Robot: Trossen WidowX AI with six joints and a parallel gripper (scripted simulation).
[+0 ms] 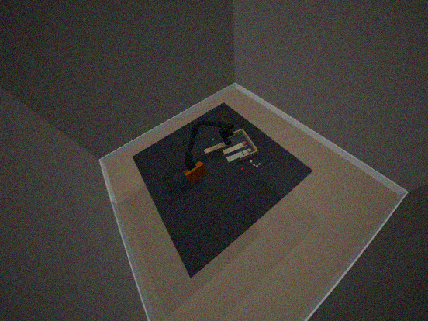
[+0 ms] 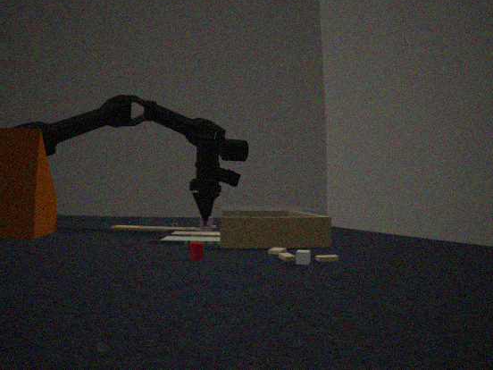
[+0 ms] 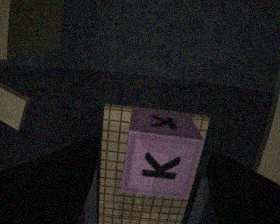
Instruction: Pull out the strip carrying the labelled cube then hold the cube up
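Observation:
A purple cube (image 3: 162, 167) (image 2: 210, 226) marked K sits near the far end of a pale gridded strip (image 3: 111, 165) (image 2: 147, 228) (image 1: 213, 149). This strip lies in front of the wooden frame (image 1: 253, 143) (image 2: 277, 231). My gripper (image 3: 155, 155) (image 2: 205, 223) (image 1: 227, 143) points down, partly open, with its fingers low on either side of the cube. Small gaps seem to remain beside it. A second strip (image 1: 233, 148) bears a reddish cube (image 1: 244, 143). A third, greenish strip (image 1: 234, 157) has a dark break and a pinkish cube (image 1: 249, 150) beyond it.
An orange block (image 1: 195, 173) (image 2: 20, 185) stands by the arm's base. A red cube (image 2: 196, 250) (image 1: 242, 168), a white cube (image 2: 303, 256) and several small wooden pieces lie outside the frame. Another pale piece (image 3: 12, 110) lies left in the wrist view.

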